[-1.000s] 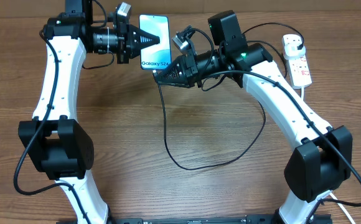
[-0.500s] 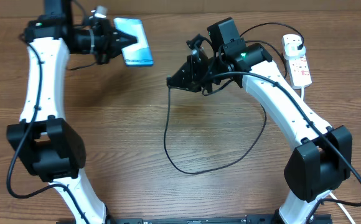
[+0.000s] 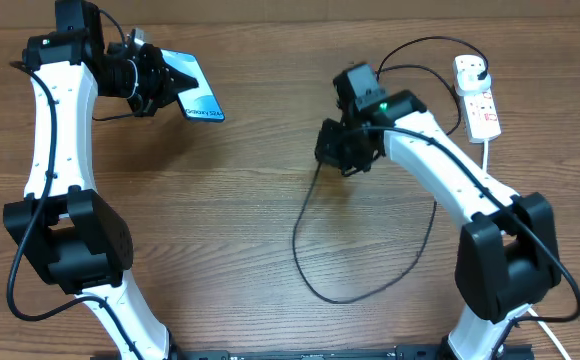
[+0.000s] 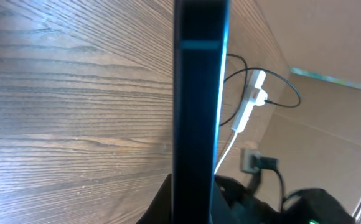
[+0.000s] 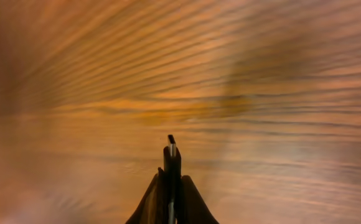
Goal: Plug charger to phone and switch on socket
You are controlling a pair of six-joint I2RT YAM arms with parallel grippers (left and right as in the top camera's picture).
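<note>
My left gripper [image 3: 160,82] is shut on the phone [image 3: 195,86], held tilted above the table at the far left, its blue screen facing up. In the left wrist view the phone [image 4: 199,93] shows edge-on between the fingers. My right gripper [image 3: 332,150] is shut on the charger's connector tip [image 5: 171,163], pointing down near the table at centre right. The charger's black cable [image 3: 315,270] loops over the table and runs back to its plug in the socket [image 3: 475,95], a white power strip at the far right.
The socket's thick white cord [image 3: 487,150] runs down the right side past my right arm. The power strip also shows small in the left wrist view [image 4: 250,102], with a cardboard wall behind it.
My left gripper has carried the phone left and tilted it. My right gripper has moved right and down with the connector, away from the phone, dragging the cable loop right.
</note>
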